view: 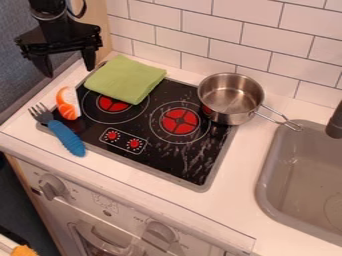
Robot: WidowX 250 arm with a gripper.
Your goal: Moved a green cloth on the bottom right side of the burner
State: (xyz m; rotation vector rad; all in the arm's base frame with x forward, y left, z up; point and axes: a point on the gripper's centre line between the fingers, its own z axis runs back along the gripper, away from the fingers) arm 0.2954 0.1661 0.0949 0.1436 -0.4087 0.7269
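Gripper [69, 71]: black, fingers spread, empty. Green cloth [125, 79]: folded, over burner [170, 162] at far-left corner; lies view-right of fingers, long axis probably slanting down-right, height gap unclear.

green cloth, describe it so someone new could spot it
Find the black stovetop on the white counter. At its far left corner, a folded green cloth lies flat, partly over the left burner. It is plain fabric, unlike the shiny steel pot to its right.
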